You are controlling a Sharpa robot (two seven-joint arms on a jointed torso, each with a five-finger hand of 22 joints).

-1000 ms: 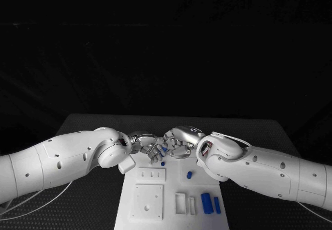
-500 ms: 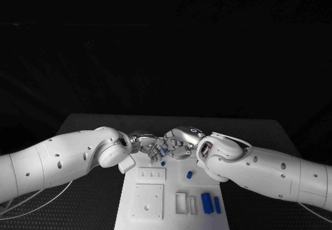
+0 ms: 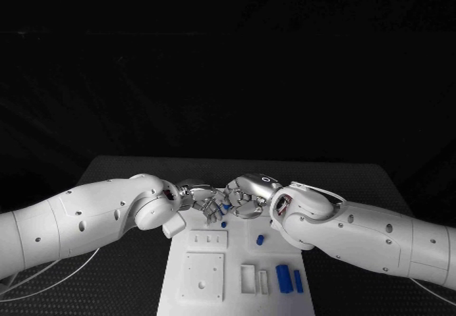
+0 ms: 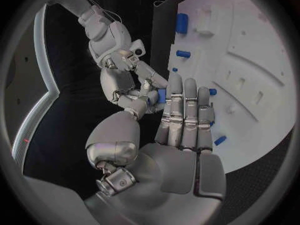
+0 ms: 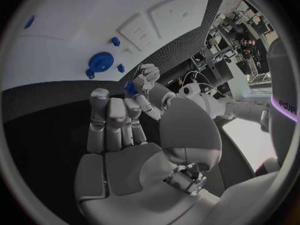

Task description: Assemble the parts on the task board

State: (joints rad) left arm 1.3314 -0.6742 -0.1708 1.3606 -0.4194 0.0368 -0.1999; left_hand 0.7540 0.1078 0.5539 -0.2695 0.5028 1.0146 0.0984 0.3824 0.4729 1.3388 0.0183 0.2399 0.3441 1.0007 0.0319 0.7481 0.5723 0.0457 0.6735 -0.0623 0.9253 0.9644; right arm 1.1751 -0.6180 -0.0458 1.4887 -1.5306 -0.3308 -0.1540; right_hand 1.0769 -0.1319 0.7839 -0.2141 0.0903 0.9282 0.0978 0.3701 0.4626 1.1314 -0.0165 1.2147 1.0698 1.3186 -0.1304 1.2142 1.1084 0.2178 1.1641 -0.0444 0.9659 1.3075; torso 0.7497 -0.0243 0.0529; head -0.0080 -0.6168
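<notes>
- The black bench (image 3: 124, 172) carries the white task board (image 3: 236, 273) at its middle, running from near the robot's body away toward the two robot hands.
- The left robot hand (image 3: 201, 197) and the right robot hand (image 3: 244, 195) meet fingertip to fingertip above the far end of the task board.
- A small blue part (image 3: 224, 207) sits between the two robot hands, where their fingertips touch. In the left wrist view this part (image 4: 161, 96) lies at the fingertips of the left robot hand (image 4: 169, 135), whose long fingers stand straight and together; the right robot hand (image 4: 128, 77) reaches it from the other side. In the right wrist view the part (image 5: 130, 88) is at the fingertips of the left robot hand (image 5: 145, 81), just beyond the right robot hand (image 5: 122, 135), whose fingers are held side by side.
- Whether the right robot hand grips the part or only touches it, I cannot tell.
- On the board lie other blue pieces: two long ones (image 3: 283, 277) side by side near the right edge, a short one (image 3: 259, 240) mid-board, and a tiny one (image 3: 223, 224) just below the robot hands.
</notes>
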